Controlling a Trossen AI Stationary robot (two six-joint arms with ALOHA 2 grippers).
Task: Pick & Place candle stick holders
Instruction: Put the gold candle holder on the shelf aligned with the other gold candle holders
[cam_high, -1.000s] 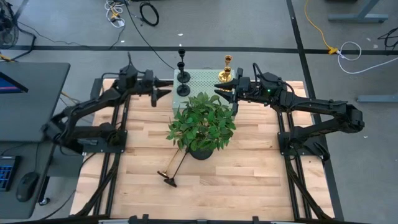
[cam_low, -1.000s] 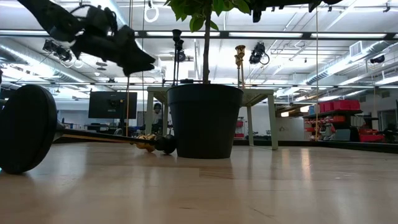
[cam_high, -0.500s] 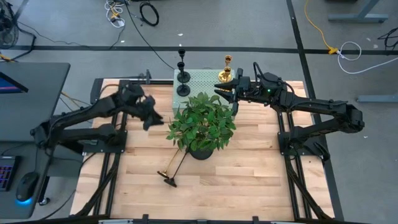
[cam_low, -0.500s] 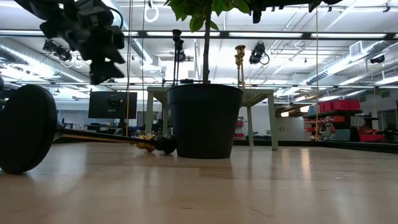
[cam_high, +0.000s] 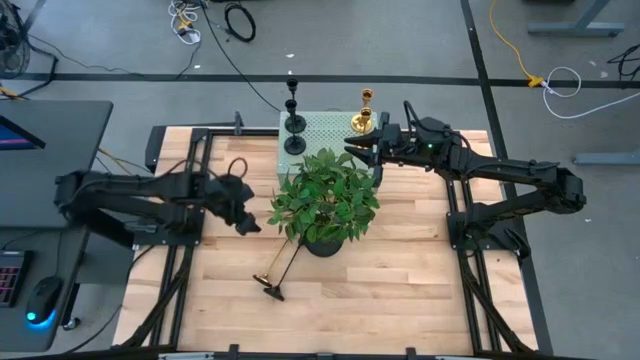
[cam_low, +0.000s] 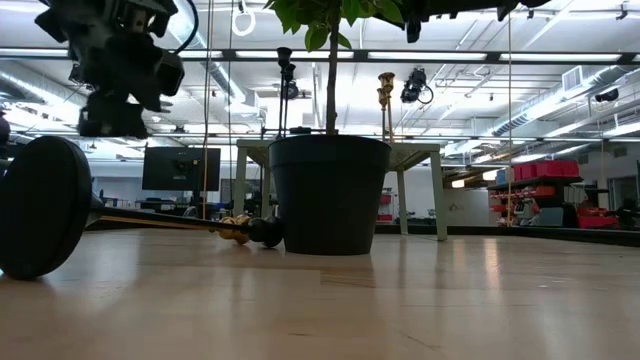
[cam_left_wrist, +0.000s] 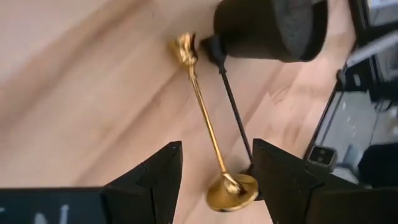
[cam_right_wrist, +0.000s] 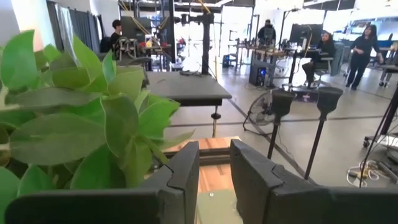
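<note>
A gold candlestick (cam_left_wrist: 208, 134) and a black candlestick (cam_left_wrist: 234, 118) lie side by side on the wooden table, next to the plant's black pot (cam_left_wrist: 270, 28). In the high view they lie left of and nearer than the pot: the gold one (cam_high: 268, 268) and the black one (cam_high: 284, 270). My left gripper (cam_high: 245, 222) hovers open above them, empty. Two black candlesticks (cam_high: 293, 120) and two gold ones (cam_high: 362, 115) stand on their bases on the pale green perforated box (cam_high: 325, 130). My right gripper (cam_high: 355, 150) is open and empty beside the box, by the standing gold ones.
The leafy potted plant (cam_high: 325, 200) stands mid-table between the arms, and its leaves (cam_right_wrist: 68, 124) fill one side of the right wrist view. Bare wood lies toward the near edge (cam_high: 380, 300). People stand in the room beyond the table (cam_right_wrist: 367, 43).
My left gripper has swung from beside the box at the far edge toward the near edge and down, turning from level to point down at the lying candlesticks.
</note>
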